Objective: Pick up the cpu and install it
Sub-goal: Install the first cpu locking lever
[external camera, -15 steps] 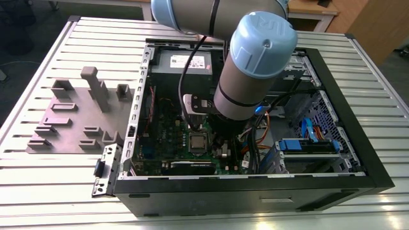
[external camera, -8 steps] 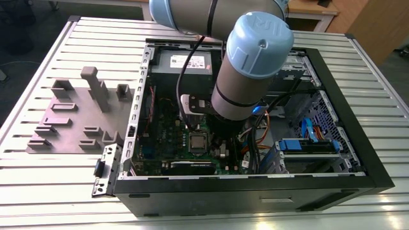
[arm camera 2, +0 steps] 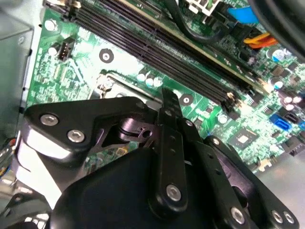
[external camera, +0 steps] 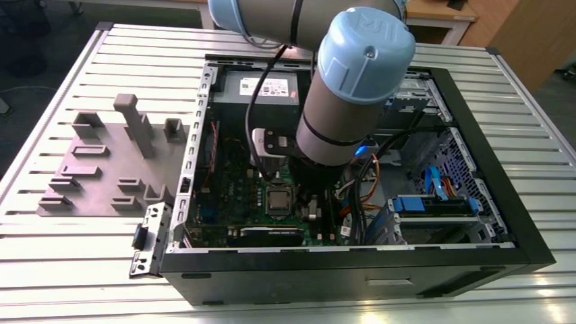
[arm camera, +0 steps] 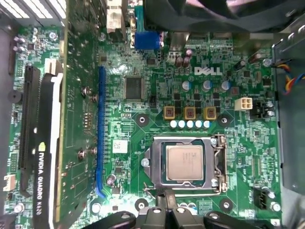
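Observation:
The cpu (arm camera: 185, 162) is a small silver square lying flat inside the metal socket frame (arm camera: 220, 164) on the green motherboard (arm camera: 143, 124). In the exterior view the cpu (external camera: 277, 200) sits mid-board inside the open computer case (external camera: 360, 270). My gripper (arm camera: 167, 196) hovers just beside the socket's edge, above the board, with its black fingers (arm camera: 161, 207) pressed together and nothing between them. In the second wrist view the gripper (arm camera 2: 167, 98) points at the socket frame's corner (arm camera 2: 110, 82). The arm (external camera: 347, 88) reaches down into the case from above.
A graphics card (arm camera: 45, 157) stands along one side of the board, and memory slots (arm camera 2: 157, 45) run past the socket. Drive bays with blue cables (external camera: 432, 202) fill the case at the exterior view's right. A grey fixture plate (external camera: 108, 169) lies on the slatted table at the exterior view's left.

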{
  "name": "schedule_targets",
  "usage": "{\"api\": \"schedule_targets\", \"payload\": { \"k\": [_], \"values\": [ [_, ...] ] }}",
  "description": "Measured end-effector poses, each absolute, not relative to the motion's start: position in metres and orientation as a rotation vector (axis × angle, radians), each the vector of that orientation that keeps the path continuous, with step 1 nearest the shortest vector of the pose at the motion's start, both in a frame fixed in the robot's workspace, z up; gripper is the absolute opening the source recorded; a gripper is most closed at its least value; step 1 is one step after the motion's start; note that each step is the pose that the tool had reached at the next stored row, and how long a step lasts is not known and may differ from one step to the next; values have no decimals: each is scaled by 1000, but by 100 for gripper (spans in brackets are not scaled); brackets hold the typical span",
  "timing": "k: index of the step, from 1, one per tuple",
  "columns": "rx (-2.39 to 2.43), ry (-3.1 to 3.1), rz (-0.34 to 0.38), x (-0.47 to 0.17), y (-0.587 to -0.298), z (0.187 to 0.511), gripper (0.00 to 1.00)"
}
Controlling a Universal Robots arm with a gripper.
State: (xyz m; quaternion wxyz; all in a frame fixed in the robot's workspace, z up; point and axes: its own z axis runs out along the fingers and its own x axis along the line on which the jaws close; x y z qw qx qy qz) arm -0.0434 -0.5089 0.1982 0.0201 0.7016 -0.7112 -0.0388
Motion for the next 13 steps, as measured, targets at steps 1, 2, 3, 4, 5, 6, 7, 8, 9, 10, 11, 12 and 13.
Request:
{"api": "schedule_targets", "payload": {
  "k": [1, 2, 3, 4, 5, 6, 7, 8, 9, 10, 11, 12, 13],
  "values": [
    [2176, -2206, -120, -43, -509, 200, 11],
    [2176, -2206, -120, -43, -509, 201, 11],
    [2176, -2206, -120, -43, -509, 203, 11],
    [2176, -2206, -120, -43, -509, 205, 11],
    [2176, -2206, -120, -43, -509, 207, 11],
    [2176, -2206, -120, -43, -509, 208, 11],
    [2177, -2206, -120, -43, -509, 208, 11],
    [2176, -2206, -120, -43, -509, 208, 11],
    [2176, -2206, -120, -43, -509, 208, 11],
    [2176, -2206, -120, -43, -509, 208, 11],
    [2176, -2206, -120, -43, -509, 208, 11],
    [2176, -2206, -120, -43, -509, 208, 11],
    [2176, -2206, -120, -43, -509, 208, 11]
  ]
}}
